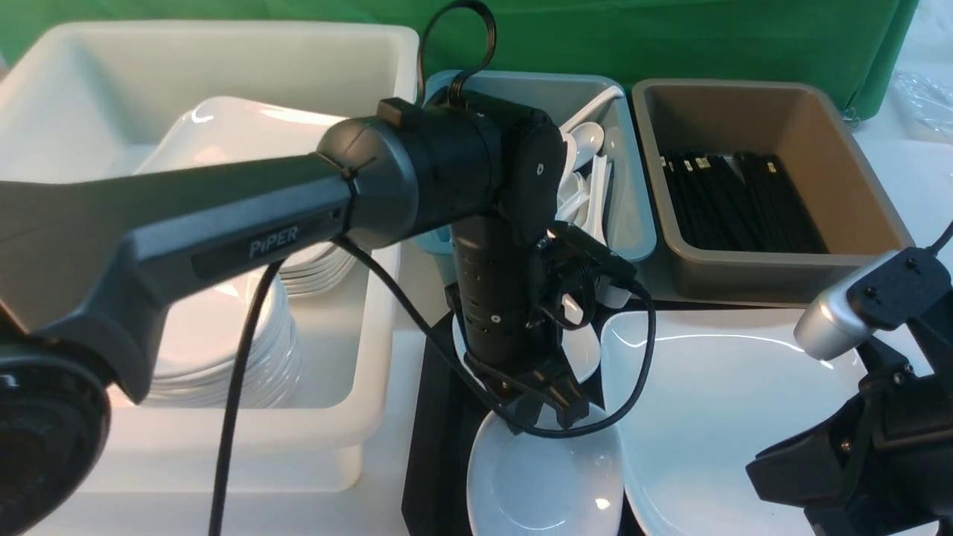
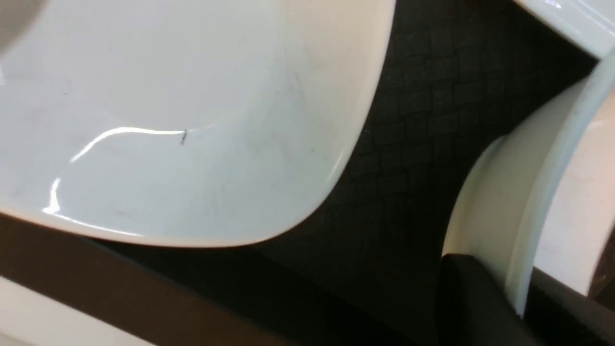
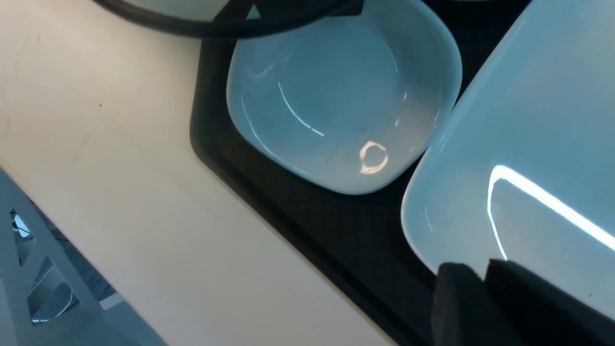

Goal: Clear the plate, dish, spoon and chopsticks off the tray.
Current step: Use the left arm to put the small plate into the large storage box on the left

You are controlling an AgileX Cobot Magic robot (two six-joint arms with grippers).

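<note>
As we look from the front, the left arm point(image 1: 223, 216) stretches across to the tray point(image 1: 435, 447), and the left tool point(image 1: 543, 413) points down at the far rim of the dish point(image 1: 543, 484), which lies at the tray's near end. A second dish point(image 1: 584, 353) sits just behind it, and the plate point(image 1: 715, 417) lies on the tray to the right of both. Beyond the tray, a blue bin point(image 1: 633, 186) holds white spoons point(image 1: 588, 141) and a brown bin point(image 1: 841, 171) holds black chopsticks point(image 1: 744, 201). A white bin point(image 1: 89, 97) with stacked plates point(image 1: 223, 335) stands on the left.

From the left wrist, we see the tool's fingers point(image 2: 471, 298) pinching the rim of the dish point(image 2: 504, 216) between them, above the tray point(image 2: 423, 120).

From the right wrist, the right tool point(image 3: 483, 271) hangs with its fingers slightly apart, gripping nothing. It is over a corner of the plate point(image 3: 528, 144), with the dish point(image 3: 346, 96) just beside that corner.
</note>
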